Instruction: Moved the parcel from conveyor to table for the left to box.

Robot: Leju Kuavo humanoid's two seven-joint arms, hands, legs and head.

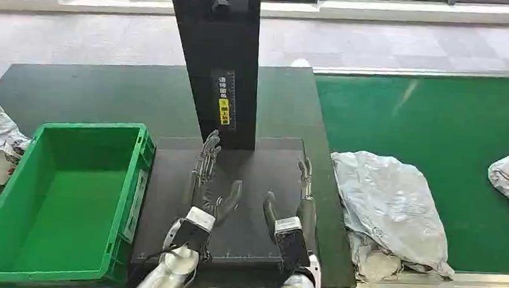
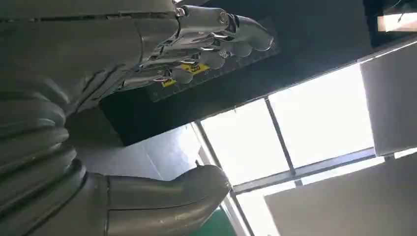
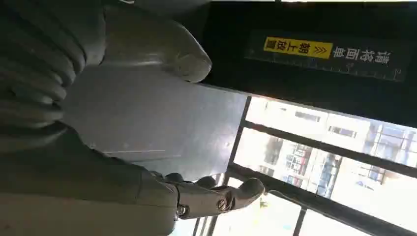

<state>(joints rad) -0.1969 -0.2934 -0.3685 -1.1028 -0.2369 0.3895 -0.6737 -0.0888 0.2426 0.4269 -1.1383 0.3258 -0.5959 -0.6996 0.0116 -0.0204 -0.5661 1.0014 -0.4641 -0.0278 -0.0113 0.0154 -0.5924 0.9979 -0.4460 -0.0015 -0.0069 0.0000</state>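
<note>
still at the start, judging by the layout: left hand [image 1: 204, 181] and right hand [image 1: 299, 203] both spread and empty over the dark bench [image 1: 169, 179]. parcel [image 1: 388, 212] on the green conveyor [image 1: 440, 122], unlifted. next calls for reaching right to grasp it.

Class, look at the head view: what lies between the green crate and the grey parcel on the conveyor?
In the head view, the dark platform lies between the green crate and the grey parcel, with the left hand and right hand open over it.
</note>
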